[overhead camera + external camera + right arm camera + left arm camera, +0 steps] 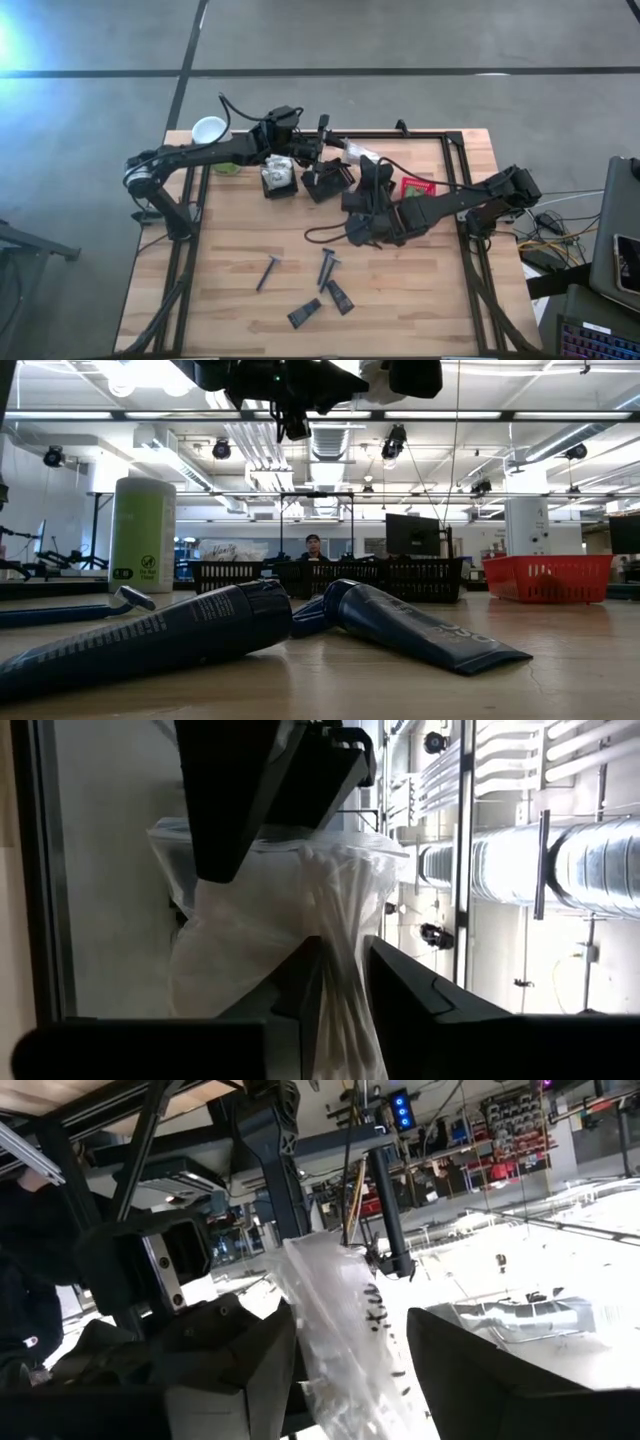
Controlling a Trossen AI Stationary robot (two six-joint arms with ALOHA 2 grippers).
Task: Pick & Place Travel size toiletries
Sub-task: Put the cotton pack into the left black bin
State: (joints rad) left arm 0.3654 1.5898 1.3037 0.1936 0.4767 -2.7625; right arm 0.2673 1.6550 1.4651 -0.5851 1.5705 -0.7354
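Observation:
A clear crinkly packet of white swab sticks [355,152] hangs in the air between both grippers, over the table's far part. My left gripper [325,150] reaches in from the left and is part open around it. My right gripper [366,168] reaches in from the right and is shut on it. Other toiletries lie on the near part of the table: three slim razors [268,272] and two dark tubes [340,297], which fill the low view [150,640]. A black basket [280,178] holds white packets. My left gripper [350,1320] has the packet [345,1350] between its two fingers, and the bulky plastic leaves room in the gap between them. The packet runs on past the fingertips [270,1340], clear of the table. My right gripper [345,945] pinches a narrow bunched part of the packet [345,970] between its two fingers, with the swab sticks running along them. The wider bag [260,910] bulges beyond the fingertips [305,970]. There the left gripper's dark fingers [240,810] overlap it.
A second black basket [328,180] and a red basket [418,187] stand under the arms. A pale-green canister with a white lid [208,130] stands at the far left corner. A dark cable [322,235] lies mid-table. A person [313,545] shows far behind.

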